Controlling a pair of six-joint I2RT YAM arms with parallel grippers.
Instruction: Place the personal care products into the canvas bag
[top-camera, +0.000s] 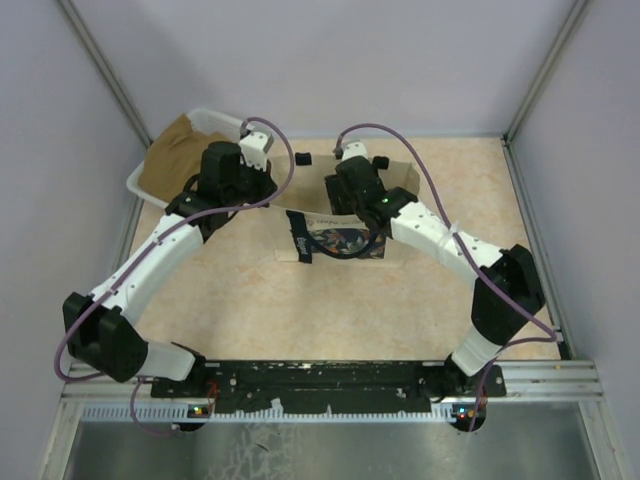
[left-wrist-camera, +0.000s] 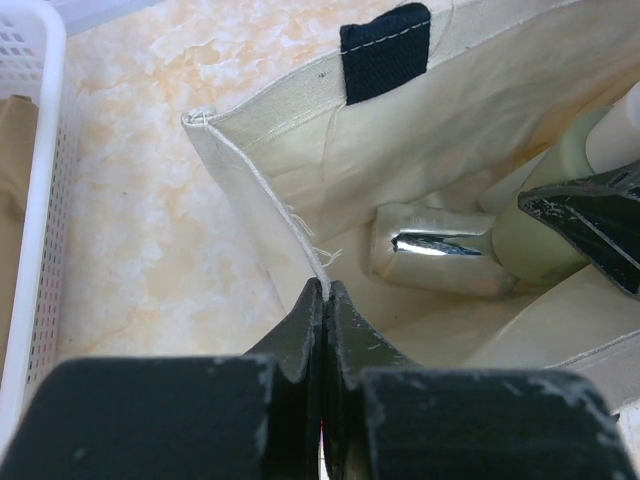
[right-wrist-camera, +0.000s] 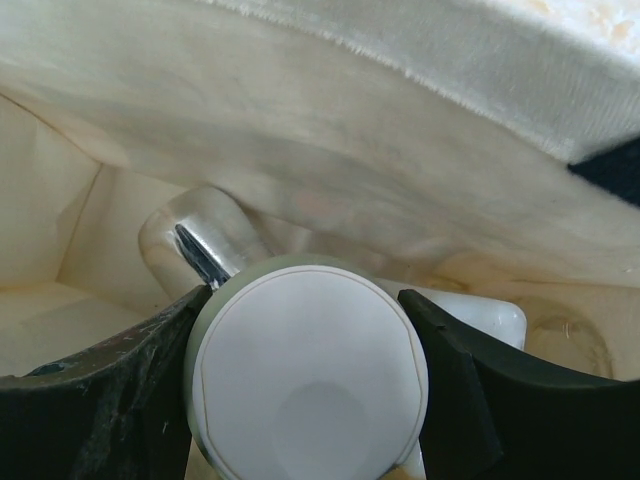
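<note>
Cream cap first: right up close is the round cream top of the pale green bottle (right-wrist-camera: 310, 380), held snug between the two fingers of your right end effector (right-wrist-camera: 305, 335). That bottle is down inside the canvas bag (right-wrist-camera: 300, 110), with cloth walls all around it. Just behind it, the clear bottle with the silver cap (right-wrist-camera: 200, 240) lies on its side on the bag's floor. Your left end effector (left-wrist-camera: 326, 300) is squeezed shut on the bag's rim, and that seems to be what holds the mouth open. You cannot tell from here if the green bottle touches the bottom yet. So I think the job now is to set it down and let go. Go down slowly until the bottle rests on the floor of the bag. Aim for the bare spot beside the silver-capped bottle, not on top of it, or the green one may tip or roll. Then open the right fingers gently and only a little. Lift straight up, so you do not catch the cloth or the black strap (left-wrist-camera: 385, 50). Hold the left pinch tight the whole time, or the bag may flop shut on the tabletop (left-wrist-camera: 150, 200).
</note>
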